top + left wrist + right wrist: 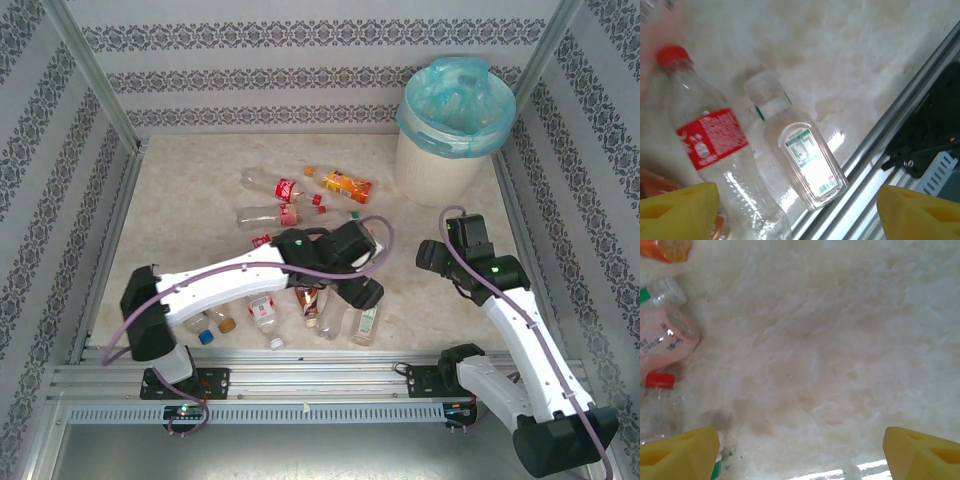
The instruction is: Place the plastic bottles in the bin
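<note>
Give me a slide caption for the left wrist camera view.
Open left gripper over a red-labelled bottle and a green-labelled bottle beside the metal rail.

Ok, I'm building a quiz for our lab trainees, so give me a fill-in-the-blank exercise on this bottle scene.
1. The bin stands at the far ____ corner of the table.
2. Near the open left gripper, the red-labelled bottle has a ____ cap.
3. Beside it, the small clear bottle carries a white and ____ label.
4. The right gripper is ____, holding nothing.

Missing words: right; red; green; open.
</note>
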Robot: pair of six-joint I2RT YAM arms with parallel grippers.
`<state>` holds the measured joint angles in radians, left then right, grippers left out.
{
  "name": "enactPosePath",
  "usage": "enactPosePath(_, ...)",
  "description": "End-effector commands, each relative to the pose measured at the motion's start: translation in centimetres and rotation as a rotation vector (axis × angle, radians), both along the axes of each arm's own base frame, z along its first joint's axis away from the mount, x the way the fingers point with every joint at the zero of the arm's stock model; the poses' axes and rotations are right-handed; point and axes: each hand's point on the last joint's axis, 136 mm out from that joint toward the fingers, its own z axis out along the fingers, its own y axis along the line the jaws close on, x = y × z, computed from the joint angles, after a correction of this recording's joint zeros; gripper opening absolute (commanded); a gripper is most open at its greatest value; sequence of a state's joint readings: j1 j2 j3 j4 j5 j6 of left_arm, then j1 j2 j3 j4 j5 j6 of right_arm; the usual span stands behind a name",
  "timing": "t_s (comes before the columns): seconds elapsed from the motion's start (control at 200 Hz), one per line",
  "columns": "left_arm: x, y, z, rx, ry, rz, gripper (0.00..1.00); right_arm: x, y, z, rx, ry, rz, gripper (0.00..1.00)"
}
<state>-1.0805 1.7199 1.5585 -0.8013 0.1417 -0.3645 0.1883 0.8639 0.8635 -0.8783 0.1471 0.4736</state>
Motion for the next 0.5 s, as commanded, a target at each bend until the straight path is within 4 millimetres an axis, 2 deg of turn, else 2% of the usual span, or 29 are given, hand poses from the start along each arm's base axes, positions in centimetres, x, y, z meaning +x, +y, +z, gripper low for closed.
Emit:
enactPosePath(0.0, -2.0, 1.0, -2.4, 0.131, 0.142, -0.012, 0.85, 0.4, -0.3, 1.2, 0.016, -0.051, -0.021, 0.87)
enactPosePath(0.22, -3.2, -1.2, -4.8, 0.136, 0.258, -0.054, 0.85, -0.1, -1.1, 1.8, -0.012, -0.089, -0.033, 0.89)
enactPosePath(0.35, -4.4, -1.5, -6.9, 0.228, 0.316, -0.098, 0.85, -0.5, -1.5, 2.0, -0.023, -0.106, -0.043, 0.9)
enactPosePath(0.495, -4.6, -2.1, -7.7, 0.238, 0.329, -0.117, 0.84, -0.8, -1.9, 2.3, -0.036, -0.117, -0.05, 0.91)
